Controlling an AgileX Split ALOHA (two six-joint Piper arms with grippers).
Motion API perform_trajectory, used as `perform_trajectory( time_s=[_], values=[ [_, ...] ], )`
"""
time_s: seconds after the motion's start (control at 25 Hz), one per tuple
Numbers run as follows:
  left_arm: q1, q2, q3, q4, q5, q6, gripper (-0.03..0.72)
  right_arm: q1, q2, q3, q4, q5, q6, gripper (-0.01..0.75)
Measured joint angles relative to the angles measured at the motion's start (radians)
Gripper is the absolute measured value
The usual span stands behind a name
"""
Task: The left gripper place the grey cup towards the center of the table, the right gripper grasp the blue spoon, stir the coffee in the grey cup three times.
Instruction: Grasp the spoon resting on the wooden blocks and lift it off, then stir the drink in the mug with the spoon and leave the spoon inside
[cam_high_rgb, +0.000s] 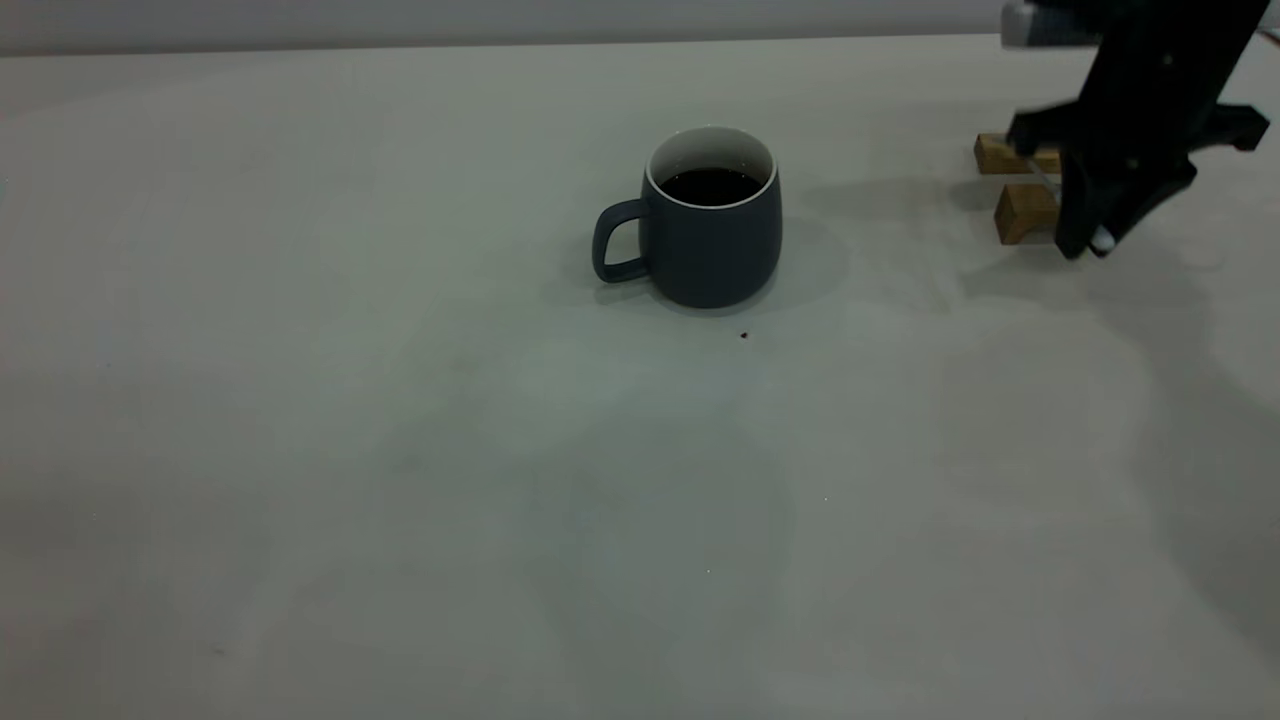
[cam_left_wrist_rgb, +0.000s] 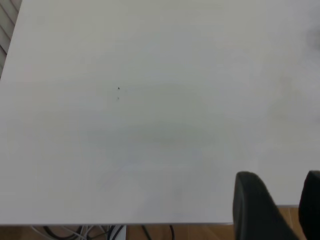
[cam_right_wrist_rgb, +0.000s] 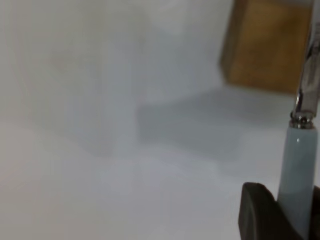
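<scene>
The grey cup (cam_high_rgb: 710, 235) stands upright near the middle of the table (cam_high_rgb: 400, 450), its handle towards the exterior view's left. It holds dark coffee (cam_high_rgb: 712, 186). Far to the right of the cup, my right gripper (cam_high_rgb: 1085, 240) (cam_right_wrist_rgb: 295, 202) is shut on the pale-blue handle of the blue spoon (cam_right_wrist_rgb: 298, 160) (cam_high_rgb: 1102, 240). The spoon's metal neck runs past a wooden block (cam_right_wrist_rgb: 267, 47). My left gripper (cam_left_wrist_rgb: 280, 175) is out of the exterior view. It hangs open with nothing between its fingers, over the table's edge and bare tabletop.
Two wooden blocks (cam_high_rgb: 1005, 153) (cam_high_rgb: 1025, 212) lie just behind the right gripper. A tiny dark speck (cam_high_rgb: 743, 336) sits in front of the cup. Wooden floor and cables (cam_left_wrist_rgb: 100, 232) show beyond the table edge in the left wrist view.
</scene>
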Motion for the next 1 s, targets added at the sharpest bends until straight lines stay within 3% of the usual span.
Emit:
perform_trajectory(
  time_s=[0.28, 0.52, 1.0],
  values=[
    [0.000, 0.000, 0.000, 0.000, 0.000, 0.000, 0.297, 0.009, -0.162, 0.000, 0.413, 0.177, 0.000, 0.141],
    [0.000, 0.000, 0.000, 0.000, 0.000, 0.000, 0.297, 0.071, -0.199, 0.000, 0.756, 0.338, 0.028, 0.141],
    [0.000, 0.000, 0.000, 0.000, 0.000, 0.000, 0.297, 0.190, -0.199, 0.000, 1.005, 0.343, 0.118, 0.141]
  ],
)
